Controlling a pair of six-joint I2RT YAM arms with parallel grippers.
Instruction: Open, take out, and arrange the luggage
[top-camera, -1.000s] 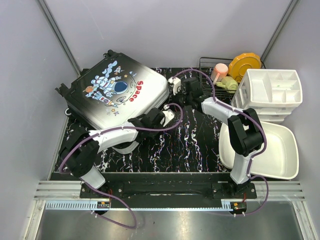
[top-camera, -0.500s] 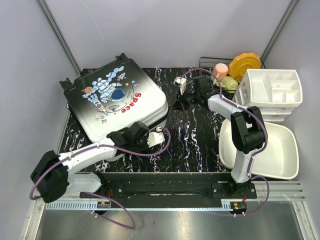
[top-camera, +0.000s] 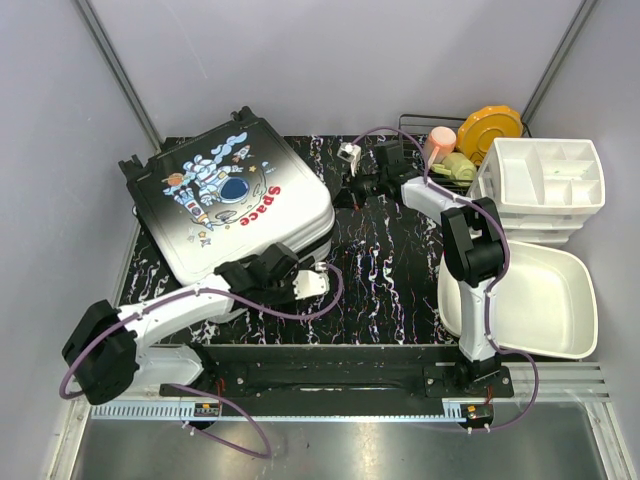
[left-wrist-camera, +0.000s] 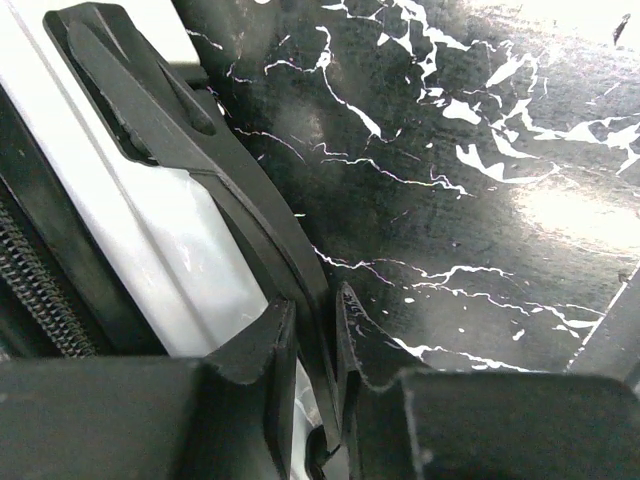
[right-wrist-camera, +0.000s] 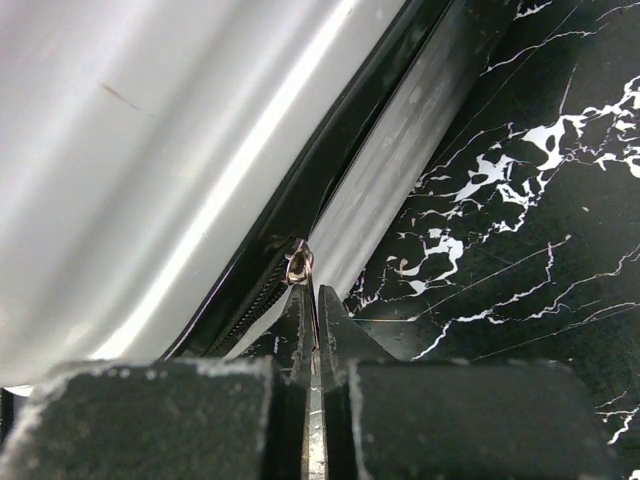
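Observation:
The luggage (top-camera: 230, 200), a white-to-black hard shell with an astronaut and a red "Space" print, lies closed at the back left of the marble table (top-camera: 390, 275). My left gripper (top-camera: 318, 283) is at the middle of its near side. In the left wrist view the left gripper (left-wrist-camera: 312, 320) stands narrowly parted, with the luggage's black carry handle running between the fingers, next to the white shell (left-wrist-camera: 190, 250). My right gripper (top-camera: 343, 190) is at the luggage's right edge. There the right gripper (right-wrist-camera: 312, 296) is shut on the thin zipper pull (right-wrist-camera: 299, 266) beside the shell (right-wrist-camera: 150, 150).
A white basin (top-camera: 560, 330) sits at the right front, with a white drawer organiser (top-camera: 520, 205) behind it. A wire rack (top-camera: 412, 125) at the back right holds an orange plate (top-camera: 490, 130), a pink cup (top-camera: 438, 143) and a green item (top-camera: 455, 168). Grey walls close in on three sides.
The luggage has swung round. My left arm has followed its near side and its jaws have parted slightly. The right gripper moved back along the edge.

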